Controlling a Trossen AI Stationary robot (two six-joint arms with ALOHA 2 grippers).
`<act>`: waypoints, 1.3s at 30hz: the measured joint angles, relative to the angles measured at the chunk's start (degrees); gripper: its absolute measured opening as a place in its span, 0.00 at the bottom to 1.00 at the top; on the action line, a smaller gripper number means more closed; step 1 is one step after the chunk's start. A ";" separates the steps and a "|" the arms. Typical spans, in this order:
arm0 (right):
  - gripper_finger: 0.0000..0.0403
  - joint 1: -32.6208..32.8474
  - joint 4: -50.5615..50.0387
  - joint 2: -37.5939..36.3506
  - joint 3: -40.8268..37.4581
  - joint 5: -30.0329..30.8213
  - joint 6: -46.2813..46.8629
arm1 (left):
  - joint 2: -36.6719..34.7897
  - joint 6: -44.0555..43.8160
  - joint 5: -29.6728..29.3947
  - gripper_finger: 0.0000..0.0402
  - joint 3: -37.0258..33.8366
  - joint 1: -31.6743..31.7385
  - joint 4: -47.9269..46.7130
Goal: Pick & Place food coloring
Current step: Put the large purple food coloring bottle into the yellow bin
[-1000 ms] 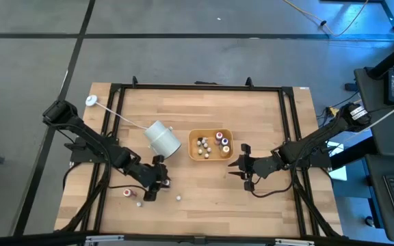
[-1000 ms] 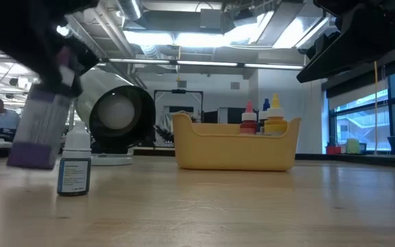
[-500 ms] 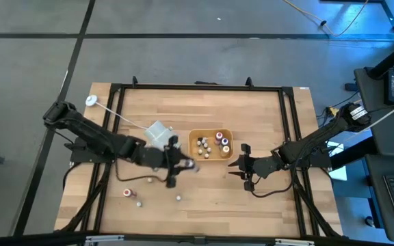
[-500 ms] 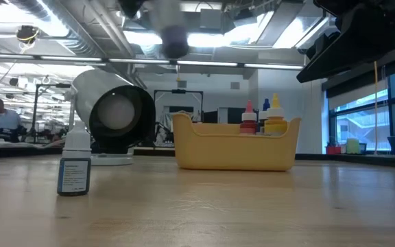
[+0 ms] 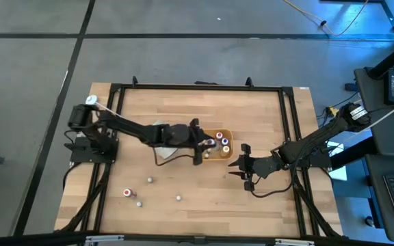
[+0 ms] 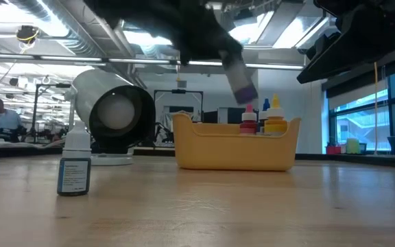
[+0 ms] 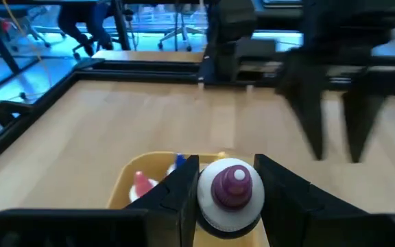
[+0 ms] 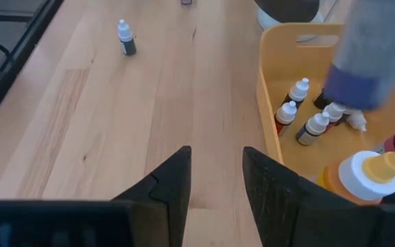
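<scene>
My left gripper (image 5: 201,145) reaches from the table's left over the yellow-orange tray (image 5: 214,159), shut on a small whitish food coloring bottle (image 7: 230,192) with a purple cap. The bottle shows tilted above the tray (image 6: 235,147) in the low view (image 6: 241,82). Several bottles stand inside the tray (image 8: 300,110). A few more stand on the wood near the table's near-left (image 5: 126,193) (image 5: 178,198) (image 6: 74,165). My right gripper (image 5: 241,168) waits open just right of the tray. My left gripper pinches the bottle's whitish body (image 7: 218,214) between its two fingers, one on each side. The purple cap (image 7: 232,184) faces back toward the wrist camera. The arm comes from the table's left. The bottle is lifted clear and hangs tilted above the tray.
A large white lamp stands left of the tray, partly under my left arm (image 5: 157,128). A black frame (image 5: 197,87) rims the table. Bare wood lies along the near edge and between the tray and the far edge.
My left gripper has risen from the near-left of the table, carrying the purple-capped bottle. It has swung toward the right and far side, past the lamp, until it hangs over the tray. My right arm has kept still.
</scene>
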 joint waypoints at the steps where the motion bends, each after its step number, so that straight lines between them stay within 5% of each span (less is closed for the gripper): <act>1: 0.33 0.00 -0.11 0.00 0.00 0.00 -0.13 | 1.08 0.45 0.12 0.29 0.00 0.70 1.23; 39: 0.33 0.00 0.01 0.00 -0.04 0.02 -2.89 | 10.67 -1.22 1.56 0.32 0.00 7.49 2.94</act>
